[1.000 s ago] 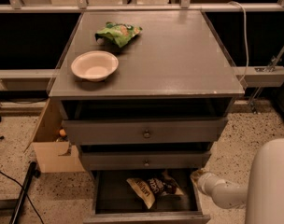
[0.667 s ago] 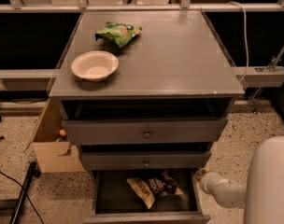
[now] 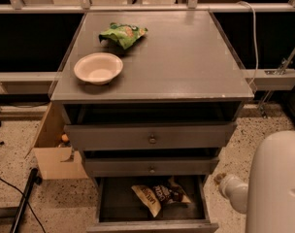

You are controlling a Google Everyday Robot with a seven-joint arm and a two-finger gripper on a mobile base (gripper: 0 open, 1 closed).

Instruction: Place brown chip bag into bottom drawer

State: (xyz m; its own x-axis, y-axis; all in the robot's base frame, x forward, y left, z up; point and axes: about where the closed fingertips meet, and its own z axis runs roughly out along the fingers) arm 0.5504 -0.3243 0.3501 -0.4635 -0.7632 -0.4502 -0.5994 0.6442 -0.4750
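Note:
The brown chip bag (image 3: 159, 195) lies crumpled inside the open bottom drawer (image 3: 152, 225) of the grey cabinet, dark middle up and pale ends showing. Nothing is touching it. My gripper is in view. My white arm shows: the rounded gripper end (image 3: 233, 192) just right of the drawer's right side, and the big white body (image 3: 278, 183) at the lower right.
A white bowl (image 3: 98, 67) and a green chip bag (image 3: 122, 34) sit on the cabinet top (image 3: 186, 57). The two upper drawers with round knobs (image 3: 152, 139) are pulled out slightly. A cardboard box (image 3: 53, 149) stands on the floor to the left, beside a black pole (image 3: 22, 203).
The white arm end has drawn back to the right, away from the drawer. The brown chip bag stays lying in the drawer.

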